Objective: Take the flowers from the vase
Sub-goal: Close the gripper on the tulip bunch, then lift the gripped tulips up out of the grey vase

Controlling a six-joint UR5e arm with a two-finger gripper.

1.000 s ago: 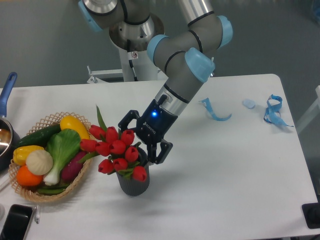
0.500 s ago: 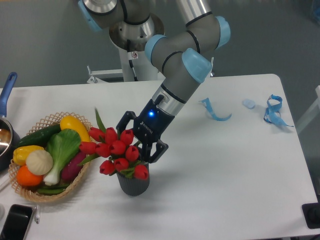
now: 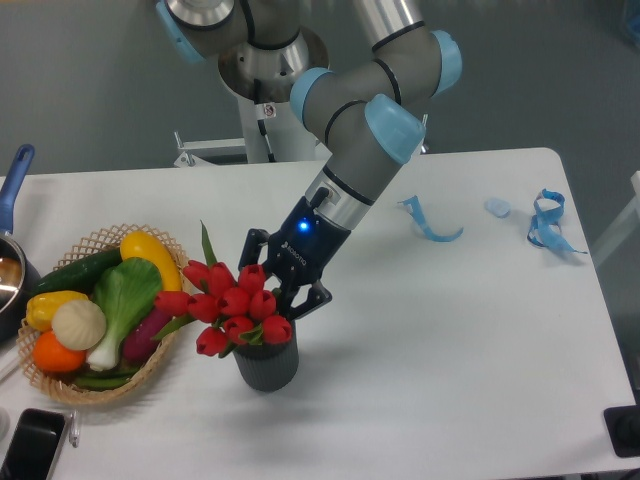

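Note:
A bunch of red tulips, the flowers [image 3: 235, 302], stands in the dark grey ribbed vase [image 3: 267, 365] at the front middle of the white table. Their green leaves poke out to the upper left. My gripper [image 3: 280, 290] reaches down from the upper right into the back of the bunch. Its black fingers [image 3: 311, 296] are drawn in against the stems, and the blooms are squeezed together. The fingertips are partly hidden behind the tulips. The vase rests on the table.
A wicker basket [image 3: 62, 390] with vegetables sits just left of the vase. A pan with a blue handle [image 3: 14, 172] is at the far left edge, a black phone [image 3: 30, 446] at the front left. Blue ribbons [image 3: 430, 226] [image 3: 548, 222] lie at the back right.
The fingers have closed inward around the bunch. The tulips have been pressed closer together and shifted slightly, with the leaf tilting upright.

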